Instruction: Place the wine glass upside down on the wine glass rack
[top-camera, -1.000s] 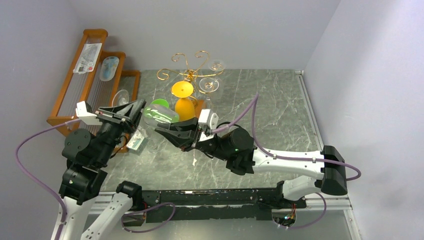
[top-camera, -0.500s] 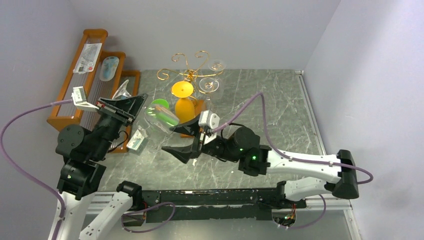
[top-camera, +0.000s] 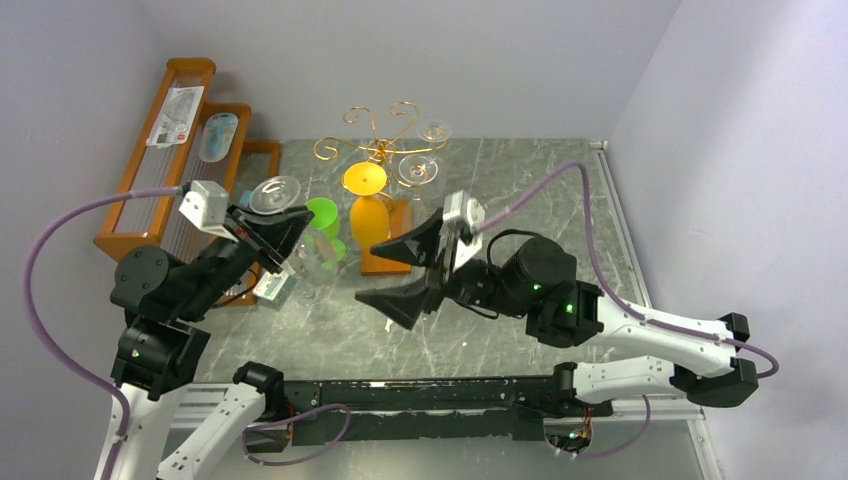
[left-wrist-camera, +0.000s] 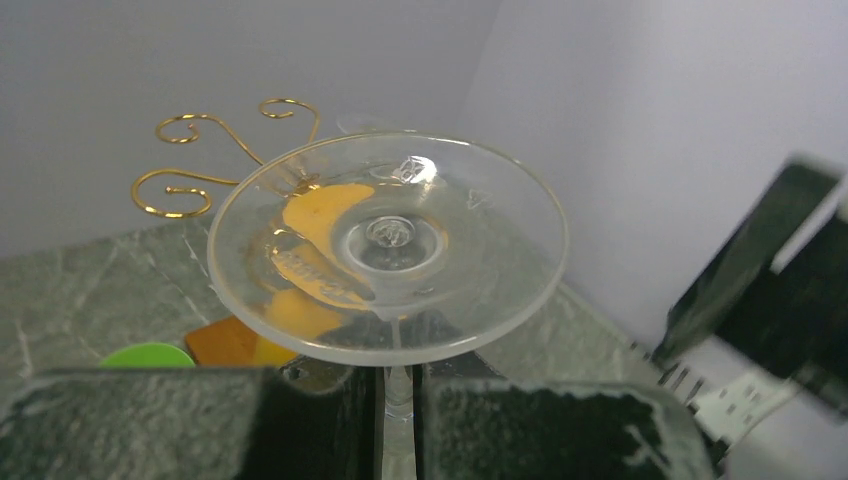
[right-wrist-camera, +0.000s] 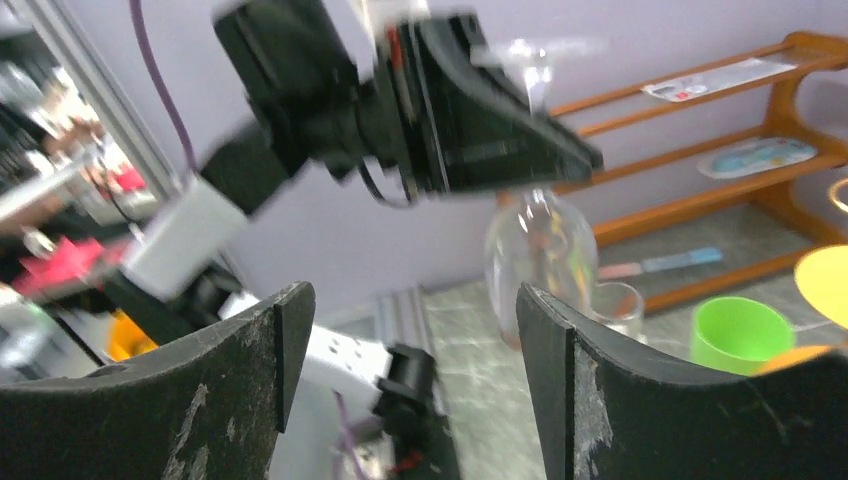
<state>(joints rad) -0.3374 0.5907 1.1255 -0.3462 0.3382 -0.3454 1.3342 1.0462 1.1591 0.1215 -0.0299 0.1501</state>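
Note:
A clear wine glass (top-camera: 312, 262) hangs upside down over the table, foot (top-camera: 275, 193) up and bowl down. My left gripper (top-camera: 290, 228) is shut on its stem. In the left wrist view the round foot (left-wrist-camera: 390, 245) fills the middle and the stem (left-wrist-camera: 398, 395) sits pinched between the black fingers. The wine glass rack (top-camera: 380, 135), gold wire curls on an orange-brown base (top-camera: 378, 262), stands behind and to the right of the glass. My right gripper (top-camera: 385, 272) is open and empty, right of the glass; its wrist view shows the bowl (right-wrist-camera: 540, 250) beyond its fingers.
An orange glass (top-camera: 368, 210) and two clear glasses (top-camera: 422, 168) hang on the rack. Green cups (top-camera: 322, 215) stand beside the held glass, and a small clear glass (right-wrist-camera: 612, 310) is near them. A stepped wooden shelf (top-camera: 150, 190) lines the left wall.
My right gripper opened, let go of the glass and drew back to the right. My left arm turned the glass from lying sideways to foot up, bowl down.

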